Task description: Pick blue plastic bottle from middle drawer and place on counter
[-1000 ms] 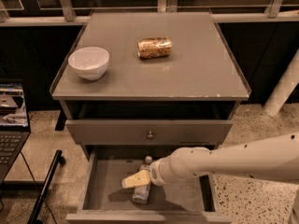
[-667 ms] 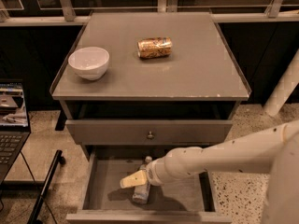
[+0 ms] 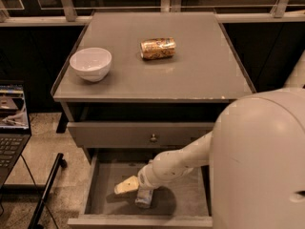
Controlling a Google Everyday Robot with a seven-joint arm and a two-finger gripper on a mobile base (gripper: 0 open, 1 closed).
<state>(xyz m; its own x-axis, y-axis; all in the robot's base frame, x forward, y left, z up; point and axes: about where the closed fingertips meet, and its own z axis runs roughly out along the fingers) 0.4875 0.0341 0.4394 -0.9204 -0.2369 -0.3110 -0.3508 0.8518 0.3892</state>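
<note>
Down in the open middle drawer (image 3: pixel 190 202), the gripper (image 3: pixel 126 185) sits low over the grey floor, left of centre and towards the front lip. Its pale yellowish tip points at the drawer's left wall. Whether it is wide or narrow cannot be told from this angle, but it is not holding anything. The white arm (image 3: pixel 183 162) slants down to it from the right, passing in front of the drawer's back right corner.

The blue plastic bottle (image 3: pixel 144 198) is in the same drawer, just beside the gripper on its right and a little nearer the front lip. Only one end of it shows, with a pale label and bluish tint, while the rest is hidden under the wrist. Whether the gripper touches it cannot be told. A dark shadow spreads over the drawer floor around it.

Above the open drawer, a closed drawer front (image 3: pixel 109 135) carries a small round knob (image 3: pixel 153 138) at its middle.

On the counter (image 3: pixel 205 75), a gold-orange can (image 3: pixel 158 48) lies on its side, a little behind the centre. A white bowl (image 3: pixel 90 64) stands upright near the left edge, well apart from the can. Small pale chips mark the counter's front edge towards the right corner.

A large rounded white part of the robot (image 3: pixel 259 161) fills the lower right of the view. At the far left, an open laptop (image 3: pixel 12 116) shows a lit screen, and a black bar (image 3: pixel 45 194) slants across the speckled floor (image 3: pixel 66 199) beside the cabinet.
</note>
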